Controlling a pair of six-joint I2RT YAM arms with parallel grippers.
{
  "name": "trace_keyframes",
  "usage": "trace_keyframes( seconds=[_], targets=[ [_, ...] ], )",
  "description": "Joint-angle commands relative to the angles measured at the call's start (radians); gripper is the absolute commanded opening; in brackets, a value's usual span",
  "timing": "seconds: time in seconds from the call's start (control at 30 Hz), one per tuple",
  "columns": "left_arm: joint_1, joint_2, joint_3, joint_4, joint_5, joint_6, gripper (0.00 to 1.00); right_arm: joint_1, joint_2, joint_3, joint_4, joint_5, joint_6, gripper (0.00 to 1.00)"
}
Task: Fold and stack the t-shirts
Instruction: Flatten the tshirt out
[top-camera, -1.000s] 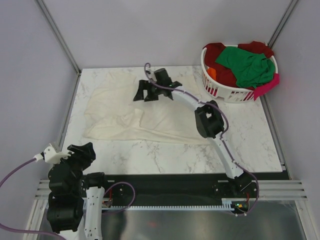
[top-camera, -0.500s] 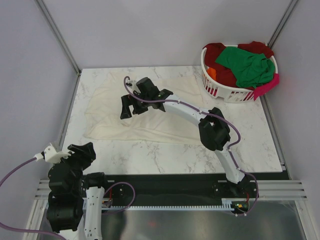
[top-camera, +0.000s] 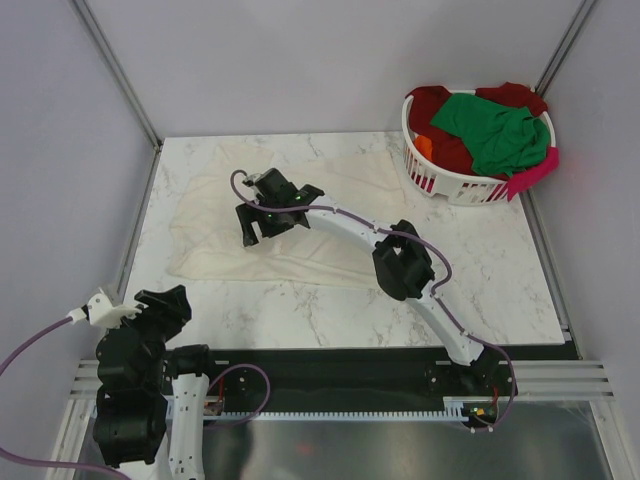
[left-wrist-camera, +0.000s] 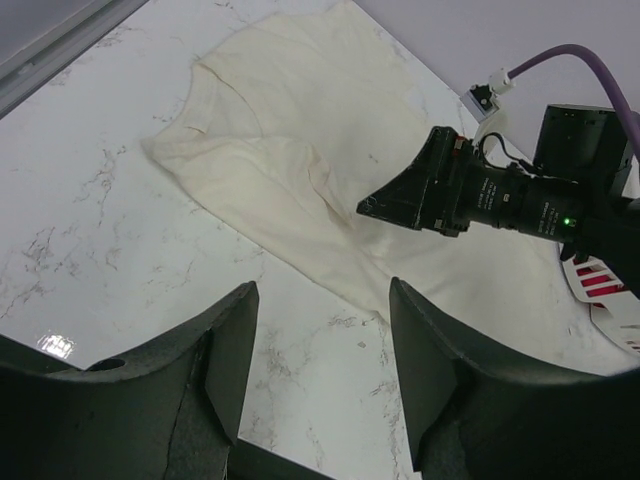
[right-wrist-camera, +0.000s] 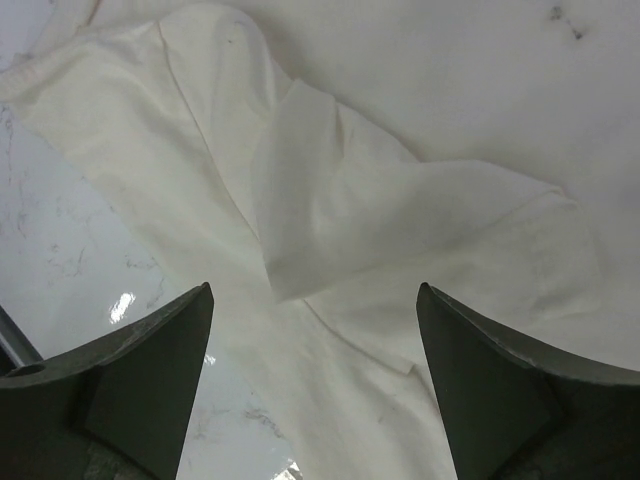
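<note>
The plain cream cotton t-shirt (top-camera: 210, 240) lies spread on the white marble tabletop (top-camera: 330, 310). Its long axis runs from the left edge toward the far right corner, where the white slatted plastic laundry basket (top-camera: 455, 187) holds a green t-shirt (top-camera: 490, 130) and dark red ones (top-camera: 430, 100). The right gripper (top-camera: 258, 230) hangs over the shirt's left half, fingers spread wide with nothing between them. Its wrist view shows a turned-over flap of cloth (right-wrist-camera: 330, 200) directly below the gap. The left gripper (left-wrist-camera: 320, 300), likewise spread and empty, sits at the near left corner, off the cloth, with the shirt's near-left end ahead of it. To my eye the right arm is far the nearer, so a straight drop onto that flap looks like the next grab.
</note>
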Motion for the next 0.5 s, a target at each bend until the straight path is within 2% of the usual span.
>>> trace_keyframes(
  seconds=[0.0,0.47],
  targets=[
    [0.002,-0.011,0.001,0.037,-0.008,-0.032,0.62,0.045,0.024,0.126,-0.063,0.107,-0.047,0.91],
    [0.0,-0.031,0.0,0.036,-0.007,-0.032,0.63,0.106,0.112,0.192,-0.075,0.216,-0.087,0.8]
  ],
)
